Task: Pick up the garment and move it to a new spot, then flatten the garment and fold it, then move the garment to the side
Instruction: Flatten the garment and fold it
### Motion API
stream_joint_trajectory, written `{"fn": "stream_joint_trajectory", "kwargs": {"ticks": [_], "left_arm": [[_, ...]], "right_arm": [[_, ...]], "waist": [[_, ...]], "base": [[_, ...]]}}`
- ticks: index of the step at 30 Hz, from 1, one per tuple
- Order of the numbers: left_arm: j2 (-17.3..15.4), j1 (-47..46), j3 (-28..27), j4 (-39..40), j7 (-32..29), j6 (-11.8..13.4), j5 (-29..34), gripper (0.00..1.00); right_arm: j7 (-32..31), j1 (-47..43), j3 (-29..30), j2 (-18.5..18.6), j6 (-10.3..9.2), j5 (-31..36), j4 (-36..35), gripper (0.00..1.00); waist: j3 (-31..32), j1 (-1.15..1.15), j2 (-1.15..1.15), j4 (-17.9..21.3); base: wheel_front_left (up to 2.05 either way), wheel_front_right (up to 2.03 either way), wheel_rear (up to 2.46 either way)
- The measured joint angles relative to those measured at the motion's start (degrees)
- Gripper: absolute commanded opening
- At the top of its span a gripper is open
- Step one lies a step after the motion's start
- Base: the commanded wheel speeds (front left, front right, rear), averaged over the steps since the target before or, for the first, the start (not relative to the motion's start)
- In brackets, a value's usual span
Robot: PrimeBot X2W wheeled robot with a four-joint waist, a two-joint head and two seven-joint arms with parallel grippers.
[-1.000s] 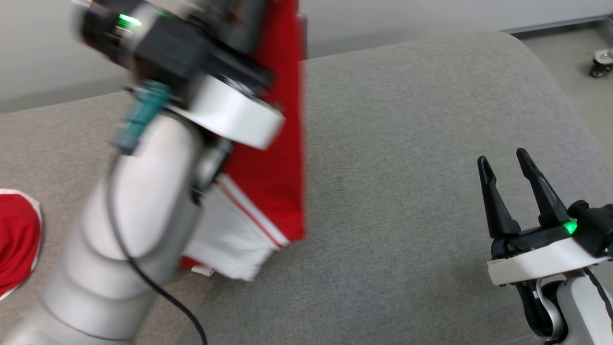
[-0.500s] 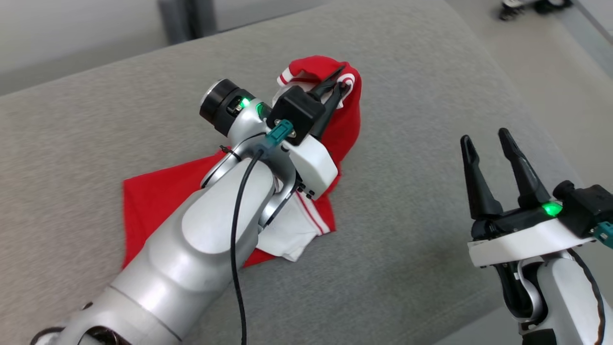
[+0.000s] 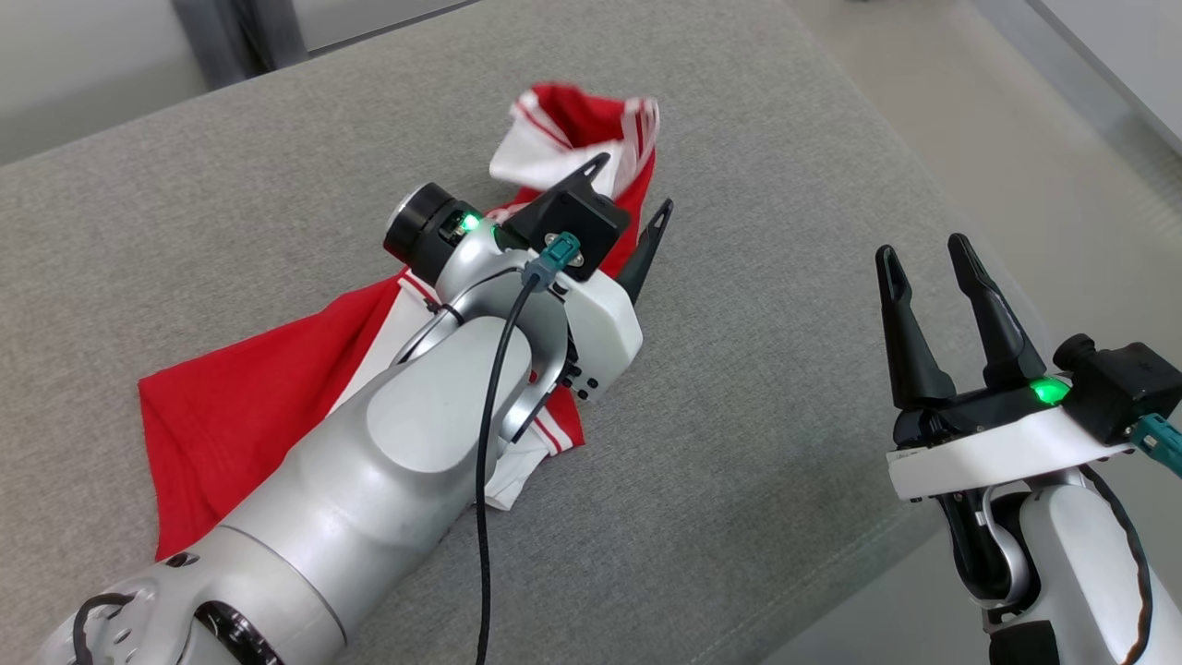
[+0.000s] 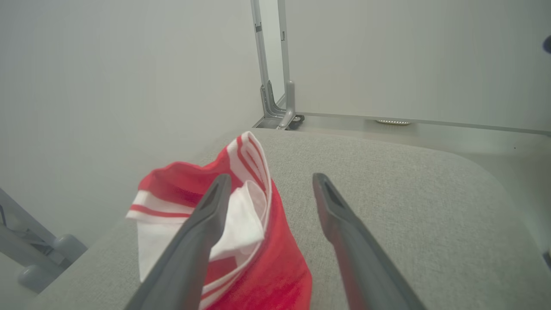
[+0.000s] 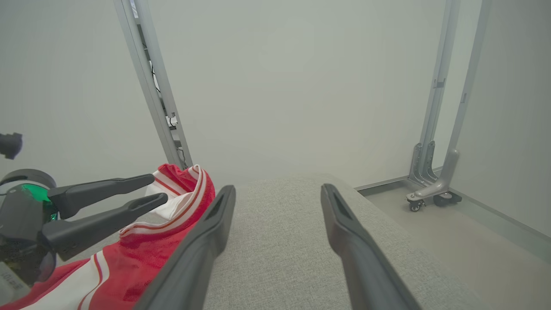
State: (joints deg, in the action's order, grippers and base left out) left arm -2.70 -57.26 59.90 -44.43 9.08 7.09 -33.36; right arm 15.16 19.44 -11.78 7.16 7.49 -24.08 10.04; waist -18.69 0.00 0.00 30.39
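The garment (image 3: 231, 416) is a red piece with white panels and stripes, lying stretched out and rumpled on the grey cushion (image 3: 785, 185). Its far end is bunched up in a loose heap (image 4: 189, 193). My left gripper (image 3: 628, 194) hovers open just over that heap with nothing between its fingers; one finger (image 4: 202, 224) overlaps the cloth in the left wrist view. The left forearm hides the garment's middle. My right gripper (image 3: 922, 247) stands open and empty above the cushion's right side, well apart from the garment (image 5: 129, 267). The right wrist view catches the left gripper (image 5: 157, 187) from the side.
The cushion's rounded right edge (image 3: 923, 185) drops to a pale floor (image 3: 1062, 139). Grey metal frame posts with casters stand beyond the cushion (image 5: 434, 189) and behind it (image 4: 280, 116). Plain walls close off the back.
My left gripper, shut on the garment's end a moment ago, has opened and let it go; the cloth has dropped into a heap. The head camera has shifted. The right gripper stays open.
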Motion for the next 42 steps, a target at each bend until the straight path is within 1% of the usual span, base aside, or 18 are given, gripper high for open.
{"fn": "stream_joint_trajectory", "kwargs": {"ticks": [4, 6, 7, 8, 9, 10, 13, 14, 17, 20, 23, 26, 29, 31, 37, 42], "left_arm": [[-0.09, -0.5, 3.05, -0.25, -0.14, -0.04, -2.44, 1.0], [-0.02, -0.82, 3.87, -0.1, 0.76, 0.15, -3.63, 1.0], [-0.02, -0.93, 4.14, 0.05, 1.57, 0.6, -4.1, 1.0], [-0.04, -1.34, 4.11, 0.78, 3.22, 1.71, -5.32, 1.0], [-0.04, -1.34, 4.11, 0.78, 3.22, 1.71, -5.32, 1.0], [-0.05, -2.17, 3.78, 1.53, 4.71, 3.02, -5.87, 1.0], [-0.02, -2.37, 1.63, 3.07, 5.77, 5.68, -5.92, 1.0], [-0.11, -2.32, 0.12, 4.37, 5.81, 6.81, -5.26, 1.0], [-0.86, -1.3, -6.66, 11.27, 5.92, 10.22, -0.38, 1.0], [-3.87, 4.99, -12.98, 18.53, 6.05, 12.7, 4.38, 1.0], [-6.98, 11.99, -19.24, 25.35, 6.03, 14.23, 7.97, 1.0], [-8.0, 19.33, -24.64, 31.4, 6.06, 15.02, 10.68, 1.0], [-8.39, 26.7, -29.51, 35.98, 6.04, 15.12, 12.56, 1.0], [-8.18, 31.14, -32.48, 38.29, 6.05, 14.62, 13.67, 1.0], [-4.52, 42.8, -38.2, 40.81, 6.06, 11.82, 16.72, 1.0], [-1.64, 47.46, -40.88, 40.86, 6.05, 8.96, 19.2, 1.0]], "right_arm": [[0.0, 0.07, -0.11, 0.19, 0.0, 0.32, -0.21, 1.0], [-0.01, 0.1, 0.19, 0.37, 0.0, 0.36, -0.45, 1.0], [-0.01, 0.11, 0.27, 0.55, 0.0, 0.43, -0.81, 1.0], [-0.01, 0.11, 0.51, 0.87, 0.0, 0.44, -1.9, 1.0], [-0.01, 0.11, 0.51, 0.87, 0.0, 0.44, -1.9, 1.0], [-0.01, 0.02, 0.94, 1.36, 0.0, 0.7, -2.81, 1.0], [-0.01, -0.09, 1.9, 2.44, 0.0, 1.03, -4.54, 1.0], [-0.01, -0.15, 2.14, 2.76, 0.0, 1.15, -5.24, 1.0], [0.0, -0.42, 2.15, 4.15, 0.0, 2.03, -6.99, 1.0], [-0.01, -1.24, 1.89, 5.69, 0.0, 3.04, -8.08, 1.0], [0.0, -1.59, 1.26, 6.78, 0.01, 3.76, -9.15, 1.0], [0.0, -2.67, 0.87, 7.89, 0.0, 4.36, -9.26, 1.0], [-0.01, -3.42, 0.23, 8.77, 0.0, 5.08, -9.29, 1.0], [-0.01, -3.98, 0.07, 9.24, 0.0, 5.21, -9.13, 1.0], [0.0, -5.84, -0.3, 9.73, 0.0, 6.1, -7.71, 1.0], [-0.01, -6.19, -0.76, 9.94, 0.0, 6.58, -7.04, 1.0]], "waist": [[0.4, 0.0, 0.0, -1.17], [0.62, 0.0, 0.0, -1.86], [0.72, 0.0, 0.0, -2.26], [0.9, 0.0, 0.0, -3.2], [0.9, 0.0, 0.0, -3.2], [1.08, 0.0, 0.0, -4.38], [1.4, 0.0, 0.0, -6.59], [1.51, 0.0, 0.0, -7.43], [1.85, 0.0, 0.0, -10.27], [2.3, 0.0, 0.0, -13.39], [2.87, 0.0, 0.0, -16.62], [3.6, 0.0, 0.0, -19.71], [4.44, 0.0, 0.0, -22.59], [5.08, 0.0, 0.0, -24.37], [6.88, 0.0, 0.0, -28.72], [7.72, 0.0, 0.0, -31.0]], "base": [[0.0, 0.0, 0.0], [0.0, 0.0, 0.0], [0.0, 0.0, 0.0], [0.0, 0.0, 0.0], [0.0, 0.0, 0.0], [0.0, 0.0, 0.0], [0.0, 0.0, 0.0], [0.0, 0.0, 0.0], [0.0, 0.0, 0.0], [0.0, 0.0, 0.0], [0.0, 0.0, 0.0], [0.0, 0.0, 0.0], [0.0, 0.0, 0.0], [0.0, 0.0, 0.0], [0.0, 0.0, 0.0], [0.0, 0.0, 0.0]]}}
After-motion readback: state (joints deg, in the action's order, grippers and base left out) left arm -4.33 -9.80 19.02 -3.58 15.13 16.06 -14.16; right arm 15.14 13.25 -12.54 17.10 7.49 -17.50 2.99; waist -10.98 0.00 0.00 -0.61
